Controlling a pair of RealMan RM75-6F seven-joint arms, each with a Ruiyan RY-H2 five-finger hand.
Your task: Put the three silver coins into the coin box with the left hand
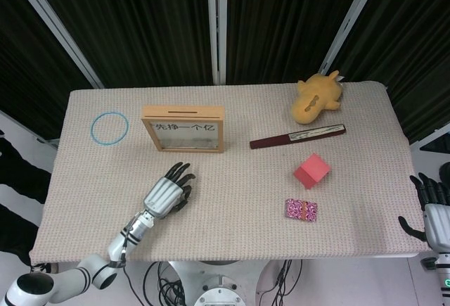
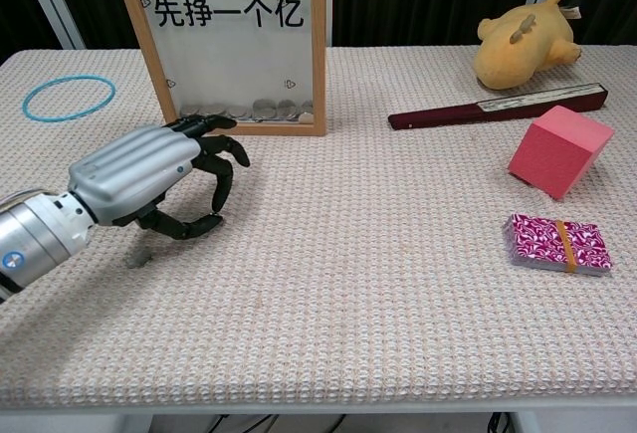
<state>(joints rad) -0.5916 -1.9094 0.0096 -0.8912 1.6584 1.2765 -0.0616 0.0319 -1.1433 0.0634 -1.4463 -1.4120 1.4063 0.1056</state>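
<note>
The coin box (image 1: 183, 129) (image 2: 235, 37) is a wooden frame with a clear front and Chinese lettering, standing upright at the back left, with several coins lying in its bottom. My left hand (image 1: 167, 193) (image 2: 149, 178) hovers just in front of it, fingers curled down, thumb tip meeting a fingertip (image 2: 215, 216). No coin sits in that pinch. One silver coin (image 2: 139, 254) lies on the cloth under the wrist. My right hand (image 1: 433, 212) rests off the table's right edge, fingers apart and empty.
A blue ring (image 1: 109, 127) lies at the back left. On the right half are a yellow plush toy (image 1: 316, 96), a dark folded fan (image 1: 297, 137), a pink cube (image 1: 311, 170) and a patterned card pack (image 1: 301, 209).
</note>
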